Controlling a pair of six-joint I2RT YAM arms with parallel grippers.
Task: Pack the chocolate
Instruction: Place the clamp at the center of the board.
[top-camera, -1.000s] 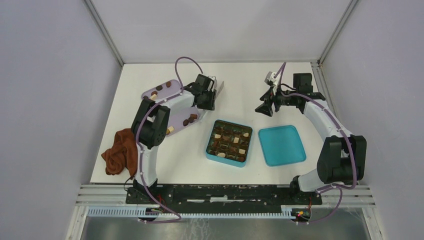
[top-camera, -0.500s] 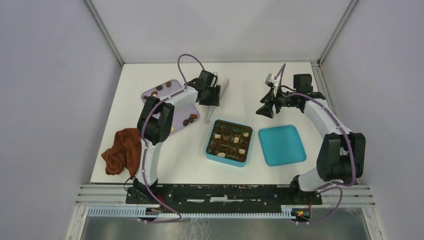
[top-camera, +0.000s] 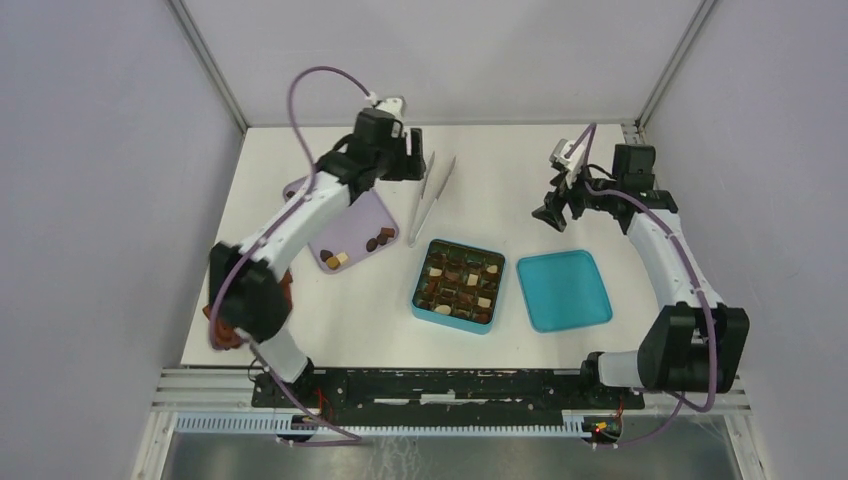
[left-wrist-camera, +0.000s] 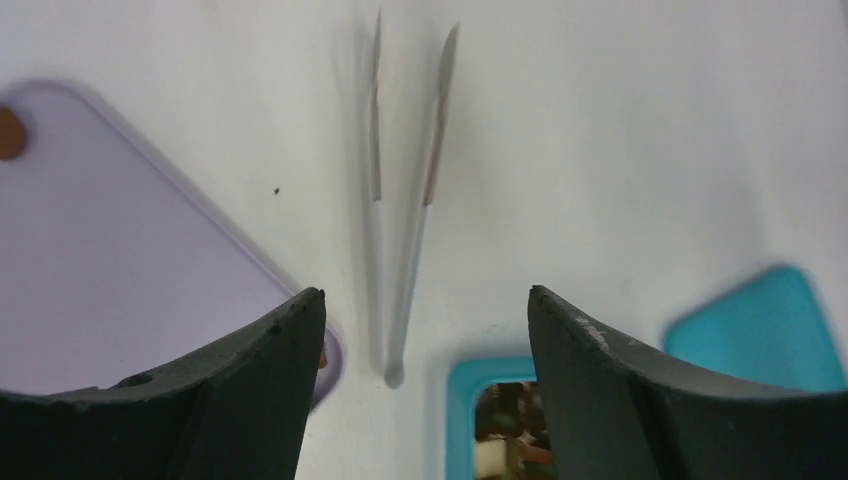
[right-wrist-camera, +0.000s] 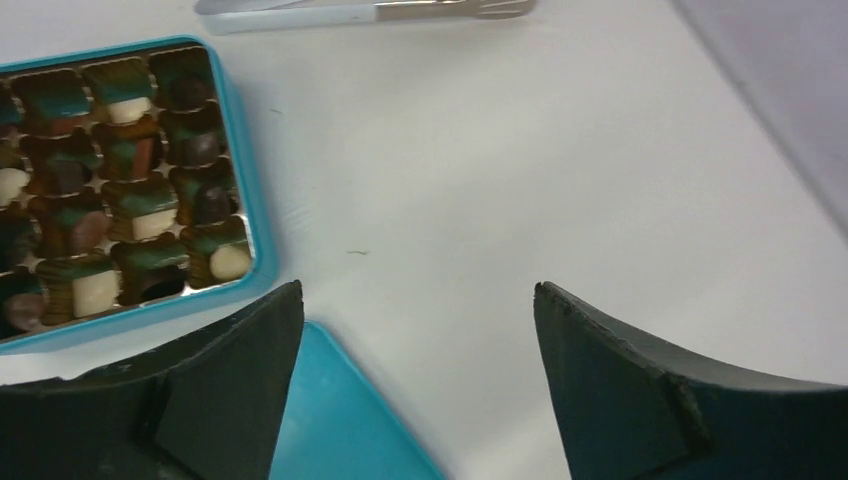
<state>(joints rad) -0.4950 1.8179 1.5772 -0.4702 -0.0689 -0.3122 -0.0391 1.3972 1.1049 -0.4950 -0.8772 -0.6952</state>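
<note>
Several chocolates (top-camera: 458, 283) fill the cells of the teal box (top-camera: 418, 300); they also show in the right wrist view (right-wrist-camera: 120, 170). A few loose chocolates (top-camera: 376, 243) lie on the lilac tray (top-camera: 350, 218). Metal tongs (top-camera: 430, 192) lie flat on the table between the tray and the box, and show in the left wrist view (left-wrist-camera: 405, 210). My left gripper (top-camera: 398, 168) is open and empty, raised above the tongs' far end (left-wrist-camera: 425, 292). My right gripper (top-camera: 552, 214) is open and empty, above the bare table behind the teal lid (right-wrist-camera: 419, 286).
The teal lid (top-camera: 563, 290) lies right of the box and shows in the right wrist view (right-wrist-camera: 340, 425). A reddish-brown cloth (top-camera: 283, 285) is mostly hidden behind the left arm's elbow. Grey walls enclose the table on three sides.
My left gripper let go of the tongs, which now lie flat on the table, and the left arm rose and swung back. My right gripper drew back to the right.
</note>
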